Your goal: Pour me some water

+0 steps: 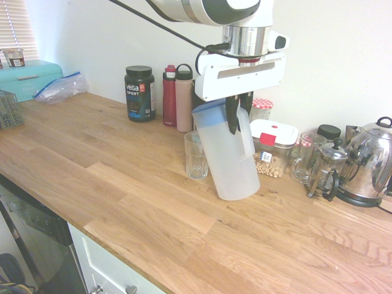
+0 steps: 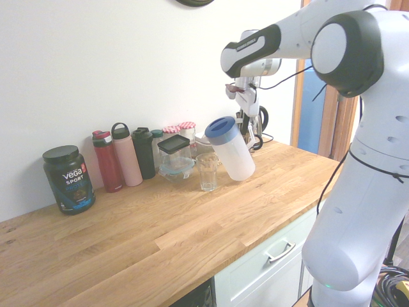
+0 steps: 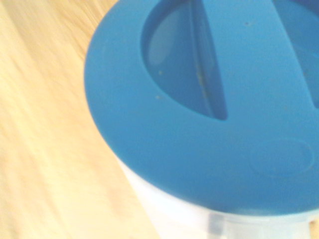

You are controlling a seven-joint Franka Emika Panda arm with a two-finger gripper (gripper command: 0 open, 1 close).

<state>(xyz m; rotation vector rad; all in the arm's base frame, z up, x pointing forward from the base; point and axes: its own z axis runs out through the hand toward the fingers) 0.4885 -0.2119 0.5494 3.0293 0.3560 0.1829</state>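
With the tool (image 1: 235,130) pinching the handle (image 1: 246,139) of the tilted jug (image 1: 228,162), which presumably holds the unseen water below it, tip slowly, keeping the lid's (image 2: 221,129) rim over the glass (image 2: 208,173) beneath to avoid spills or knocks

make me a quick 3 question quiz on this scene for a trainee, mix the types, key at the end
1. True or false: the pitcher stands upright.
2. Multiple choice: what colour is the pitcher's lid?
a) red
b) blue
c) black
3. Fill in the blank: the robot's hand is closed on the pitcher's ____.

Key:
1. false, it leans toward the drinking glass
2. b
3. handle
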